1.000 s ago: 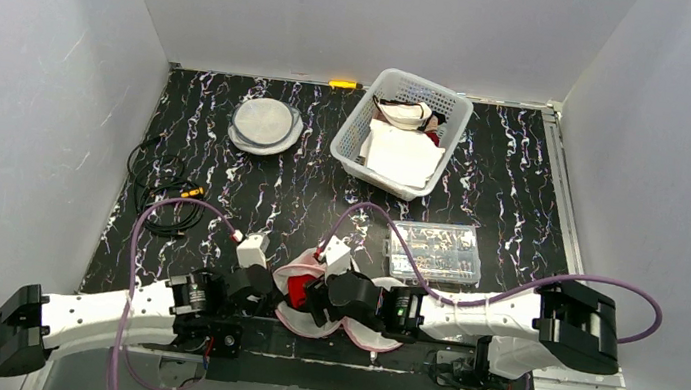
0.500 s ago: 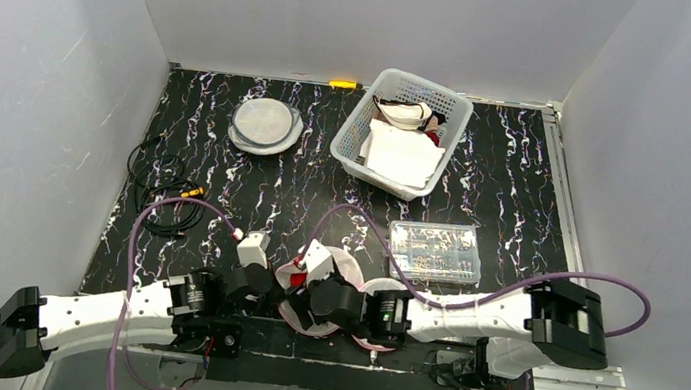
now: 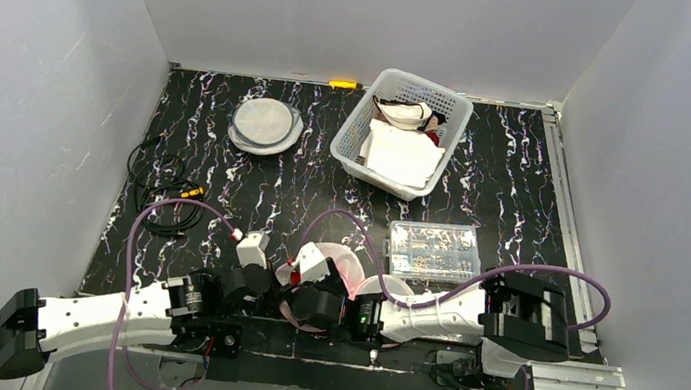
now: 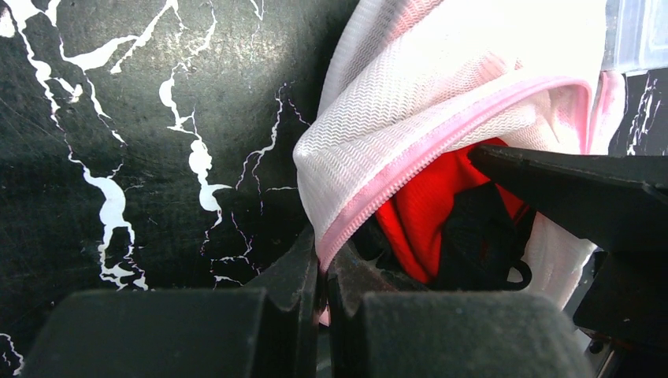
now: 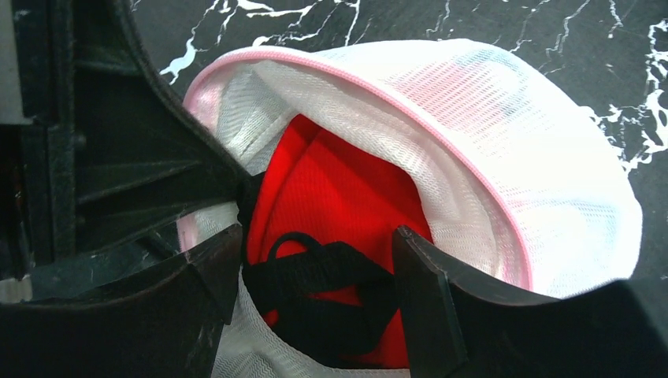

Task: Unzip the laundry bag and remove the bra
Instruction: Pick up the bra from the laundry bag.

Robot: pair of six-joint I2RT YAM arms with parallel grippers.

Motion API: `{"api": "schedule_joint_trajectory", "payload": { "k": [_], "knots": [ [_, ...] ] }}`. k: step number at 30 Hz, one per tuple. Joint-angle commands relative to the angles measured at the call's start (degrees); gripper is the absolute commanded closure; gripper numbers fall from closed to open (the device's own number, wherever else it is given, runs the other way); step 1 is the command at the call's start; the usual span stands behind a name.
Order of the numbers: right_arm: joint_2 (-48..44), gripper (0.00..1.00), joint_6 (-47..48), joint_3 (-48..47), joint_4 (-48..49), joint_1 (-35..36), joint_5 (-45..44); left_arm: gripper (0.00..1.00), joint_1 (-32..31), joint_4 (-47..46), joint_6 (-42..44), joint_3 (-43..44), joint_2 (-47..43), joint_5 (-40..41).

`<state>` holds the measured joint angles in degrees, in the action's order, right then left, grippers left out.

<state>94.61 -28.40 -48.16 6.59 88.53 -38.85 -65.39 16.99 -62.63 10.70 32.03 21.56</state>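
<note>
The white mesh laundry bag lies on the black marbled counter at its near edge, just in front of the arms' bases and between the two wrists. A clear plastic box sits just beyond it. The bag's pink zipper edge gapes open, and the red bra shows inside the mouth with a black strap looped across its lower part.

The left gripper is pressed together on the pink zipper trim at the bag's left rim, pinching the mesh edge low against the counter. The bra sits just to the right of that pinch, inside the opening.

The right gripper is at the bag's mouth with its jaws spread. One finger is on each side of the black strap, and the red fabric is directly beyond the tips. The fingers seem to stand just clear of the strap, though the view is too close to be sure.
</note>
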Motion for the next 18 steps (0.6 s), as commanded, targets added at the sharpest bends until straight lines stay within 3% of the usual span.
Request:
{"api": "schedule_joint_trajectory", "payload": {
  "k": [1, 12, 18],
  "knots": [
    [0.7, 0.25, -2.2, -2.6, 1.9, 0.0, -5.8, 1.0, -0.1, 0.4, 0.0, -0.9, -0.7, 0.3],
    [-1.3, 0.17, 0.1, -1.5, 7.0, 0.1, -6.5, 1.0, -0.1, 0.7, 0.1, -0.8, -0.8, 0.1],
    [1.8, 0.19, 1.2, -5.7, 1.1, 0.0, -7.0, 1.0, -0.1, 0.7, 0.3, -0.6, -0.9, 0.1]
  ]
}}
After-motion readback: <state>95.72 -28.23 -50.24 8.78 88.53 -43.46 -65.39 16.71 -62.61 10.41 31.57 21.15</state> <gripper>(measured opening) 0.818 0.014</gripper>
